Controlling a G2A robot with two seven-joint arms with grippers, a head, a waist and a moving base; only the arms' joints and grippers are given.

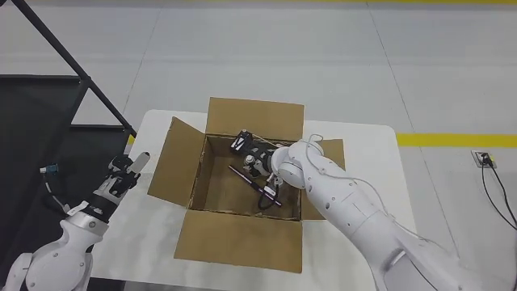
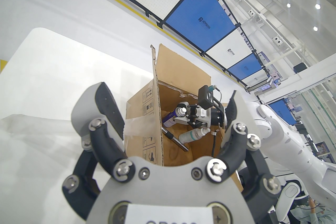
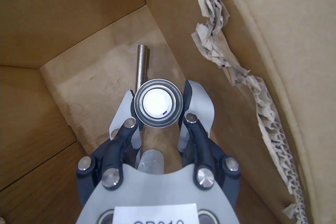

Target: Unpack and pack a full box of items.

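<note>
Opening its fingers to let go of a spray can (image 3: 157, 103), the right gripper (image 3: 159, 90) reaches into the open cardboard box (image 1: 242, 242) at the middle of the white table (image 1: 363, 141). The can sits inside the box toward its far wall, metal rim and white nozzle turned to the wrist camera; whether its base touches the floor of the box cannot be told. A steel rod (image 3: 141, 64) lies flat on the box floor just beneath the can, and a white bottle (image 2: 193, 135) lies on its side near the rod. One inner wall of the box shows a torn, ragged edge (image 3: 223, 51). The left gripper (image 2: 168, 93) hangs with its fingers spread wide and nothing between them, outside the box near its left flap, at the table's left edge.
</note>
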